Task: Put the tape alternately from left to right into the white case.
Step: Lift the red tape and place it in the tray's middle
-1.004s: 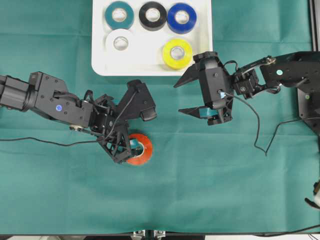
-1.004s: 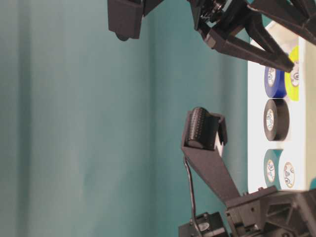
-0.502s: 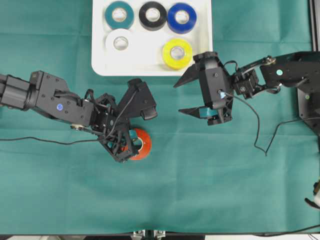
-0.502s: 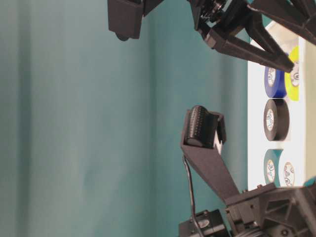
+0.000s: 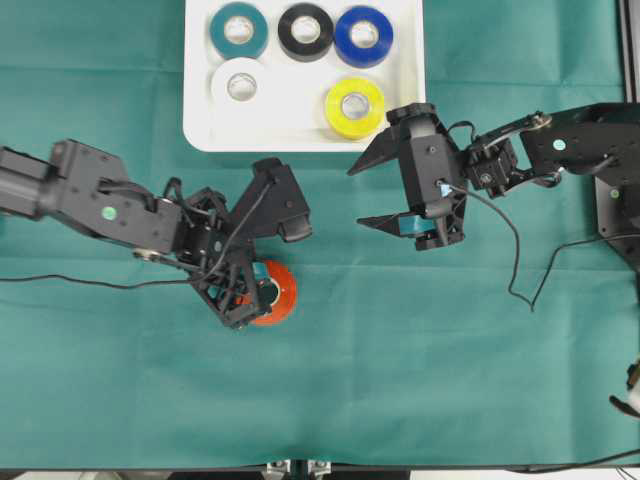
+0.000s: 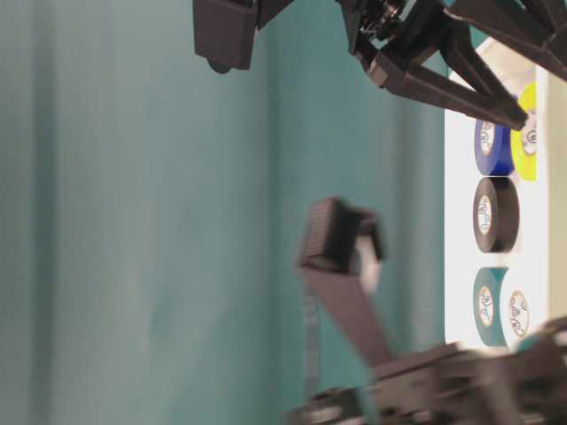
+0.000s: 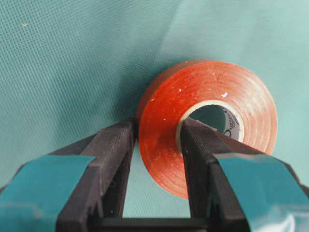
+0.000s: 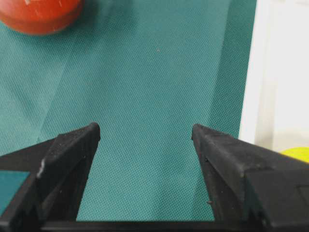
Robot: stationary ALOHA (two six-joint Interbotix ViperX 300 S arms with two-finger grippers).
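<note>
Overhead exterior: left hand (image 5: 252, 290) partly hides gripped orange tape (image 5: 278, 293).

Matte black arms, trailing black cables, teal tape on the left claw (image 7: 155, 145) fingers.

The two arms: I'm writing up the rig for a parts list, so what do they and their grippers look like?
Both arms are matte black with angular housings. The left gripper has flat black fingers backed with teal tape; the right gripper has the same black fingers. Thin black cables trail over the cloth. Small blue and green dots mark the housings.
</note>
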